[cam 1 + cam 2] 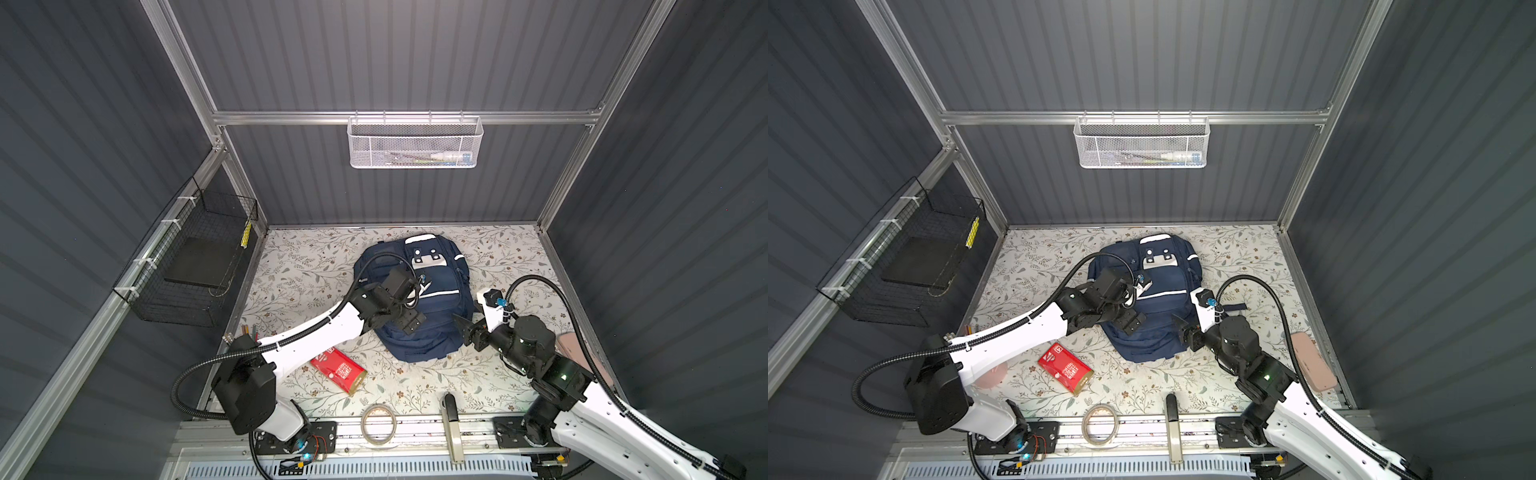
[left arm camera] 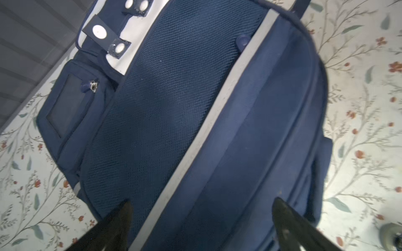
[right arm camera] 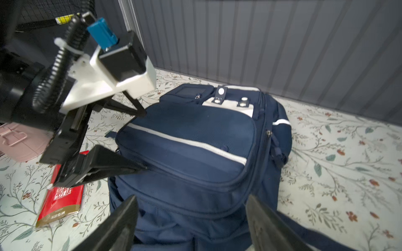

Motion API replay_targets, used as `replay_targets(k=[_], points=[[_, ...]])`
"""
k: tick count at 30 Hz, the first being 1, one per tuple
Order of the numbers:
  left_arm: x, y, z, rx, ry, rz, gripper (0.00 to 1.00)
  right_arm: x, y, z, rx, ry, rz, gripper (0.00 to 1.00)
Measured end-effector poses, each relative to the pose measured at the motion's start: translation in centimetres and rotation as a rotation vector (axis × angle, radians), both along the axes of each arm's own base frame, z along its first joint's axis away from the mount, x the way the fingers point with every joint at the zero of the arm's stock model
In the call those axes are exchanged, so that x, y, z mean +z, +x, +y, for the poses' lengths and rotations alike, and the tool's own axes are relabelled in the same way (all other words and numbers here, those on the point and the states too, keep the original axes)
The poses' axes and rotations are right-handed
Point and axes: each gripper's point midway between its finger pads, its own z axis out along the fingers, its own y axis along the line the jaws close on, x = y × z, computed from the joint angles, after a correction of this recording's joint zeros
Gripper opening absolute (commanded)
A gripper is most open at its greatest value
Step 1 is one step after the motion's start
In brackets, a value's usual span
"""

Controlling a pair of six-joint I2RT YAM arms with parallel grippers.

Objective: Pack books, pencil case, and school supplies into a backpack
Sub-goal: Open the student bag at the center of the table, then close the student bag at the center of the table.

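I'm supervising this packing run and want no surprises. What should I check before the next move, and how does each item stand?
1. Left gripper open, empty: ok.
2. Right gripper open, empty: ok.
3. Backpack opened for loading: not ok, zips look closed.
4. Red pack lying clear beside it: ok.
5. Books and pencil case inside: cannot tell.

Both top views look steeply down on the whole table (image 1: 519, 257). Both wrist cameras closely face the backpack (image 2: 174, 108), which all views share.
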Motion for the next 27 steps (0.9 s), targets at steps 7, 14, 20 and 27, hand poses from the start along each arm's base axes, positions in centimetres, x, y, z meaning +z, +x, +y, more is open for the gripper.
replay_targets(k=[7,14,20,27], points=[[-0.9,1.7,-0.5,0.055,0.047,-0.002,0.0,-3.3,-1.3,2.3,0.093,-0.005,0.134,0.83],[0.7,1.8,-2.1,0.098,-0.073,0.059,0.0,-8.9,-6.0,9.5,0.321,-0.198,0.244,0.82],[1.4,2.7,-5.2,0.194,-0.229,0.185,0.14,-11.1,-7.6,15.1,0.406,-0.308,0.237,0.83],[1.8,2.8,-5.8,0.262,-0.307,0.235,0.99,-10.8,-7.6,19.6,0.455,-0.342,0.219,0.85]])
